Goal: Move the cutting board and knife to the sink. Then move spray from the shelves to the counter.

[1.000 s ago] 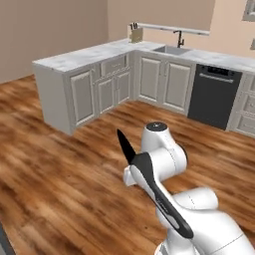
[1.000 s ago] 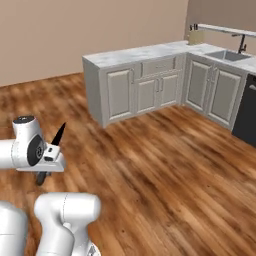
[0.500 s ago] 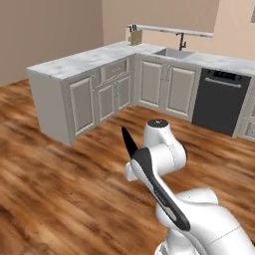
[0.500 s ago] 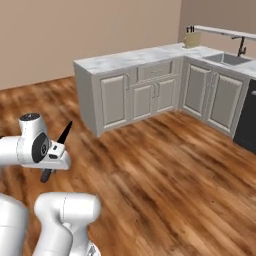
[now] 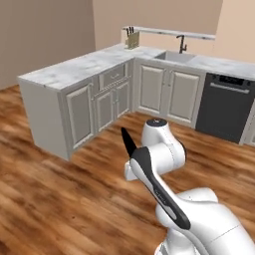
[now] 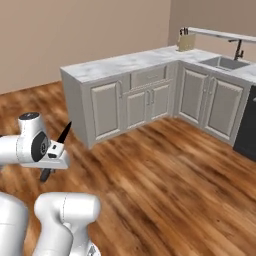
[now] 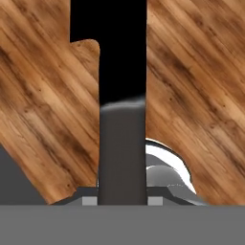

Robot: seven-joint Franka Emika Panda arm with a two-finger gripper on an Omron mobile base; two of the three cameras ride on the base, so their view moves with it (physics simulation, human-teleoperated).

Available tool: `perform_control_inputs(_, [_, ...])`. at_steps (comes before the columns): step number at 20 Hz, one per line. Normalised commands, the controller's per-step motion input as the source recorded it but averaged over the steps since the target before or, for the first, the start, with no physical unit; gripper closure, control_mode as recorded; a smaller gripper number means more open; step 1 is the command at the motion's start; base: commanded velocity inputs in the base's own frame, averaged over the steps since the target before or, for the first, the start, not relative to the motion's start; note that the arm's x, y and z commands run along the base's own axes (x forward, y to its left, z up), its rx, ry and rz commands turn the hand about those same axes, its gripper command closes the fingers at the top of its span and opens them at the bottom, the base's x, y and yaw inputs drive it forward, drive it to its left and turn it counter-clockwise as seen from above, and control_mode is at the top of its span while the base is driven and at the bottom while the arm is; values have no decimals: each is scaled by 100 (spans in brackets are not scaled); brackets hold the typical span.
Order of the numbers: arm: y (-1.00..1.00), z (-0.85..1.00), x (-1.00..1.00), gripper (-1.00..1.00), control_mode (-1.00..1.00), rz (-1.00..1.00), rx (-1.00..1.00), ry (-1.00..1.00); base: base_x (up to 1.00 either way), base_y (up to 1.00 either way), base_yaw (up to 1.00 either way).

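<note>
A white marble counter runs in an L over panelled cabinets on the wooden floor. A knife block stands on it near the sink.

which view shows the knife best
The hand view: the knife runs large up the middle, gripped at its handle by the hand. The left base view shows just its pointed blade; the right base view shows it small.

A home kitchen: marble counter on panelled cabinets, sink, dishwasher, plank floor.
</note>
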Motion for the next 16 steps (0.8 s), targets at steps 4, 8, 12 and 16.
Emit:
perform_control_inputs(4, [0, 0, 0, 100, 100, 0, 0, 0, 82, 17, -15])
perform_control_inputs(8, [0, 0, 0, 100, 100, 0, 0, 0, 73, 15, -21])
perform_control_inputs(12, [0, 0, 0, 100, 100, 0, 0, 0, 61, 19, -42])
perform_control_inputs(16, [0, 0, 0, 100, 100, 0, 0, 0, 59, 20, -47])
